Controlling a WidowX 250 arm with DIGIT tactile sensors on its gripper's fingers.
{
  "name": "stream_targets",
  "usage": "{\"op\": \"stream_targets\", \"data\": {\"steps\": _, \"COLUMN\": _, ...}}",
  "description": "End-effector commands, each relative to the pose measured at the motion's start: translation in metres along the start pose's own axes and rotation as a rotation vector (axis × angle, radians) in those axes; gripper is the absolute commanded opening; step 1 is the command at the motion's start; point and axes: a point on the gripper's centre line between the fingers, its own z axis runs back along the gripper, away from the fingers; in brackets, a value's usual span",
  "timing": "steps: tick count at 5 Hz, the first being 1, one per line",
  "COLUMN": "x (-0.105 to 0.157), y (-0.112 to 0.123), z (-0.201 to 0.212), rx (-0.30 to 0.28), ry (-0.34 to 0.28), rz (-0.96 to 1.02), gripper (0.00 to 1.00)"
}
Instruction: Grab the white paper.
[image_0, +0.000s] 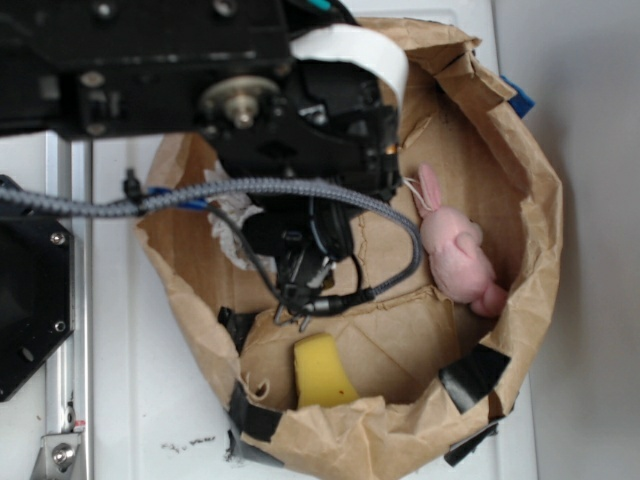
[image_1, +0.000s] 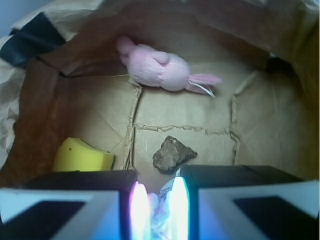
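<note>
the white paper (image_0: 232, 208), mostly hidden under the arm at the left of the paper bag (image_0: 520, 180), looks light, soft and crushable, so any bulging fold should do, and the jaws (image_1: 159, 210) seem nearly closed around a bit of it.

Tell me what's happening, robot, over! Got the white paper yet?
End effector closed down on the white paper, fingers either side. Brown rock just ahead, not blocking. Pink bunny and yellow sponge well clear.
</note>
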Motion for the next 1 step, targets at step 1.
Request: {"op": "stream_targets", "data": {"steps": 1, "x": 0.0090, "y": -0.0008, "z": 0.0099, "rx": 0.018, "ry": -0.067, "rz": 0.051, "gripper": 0.00}}
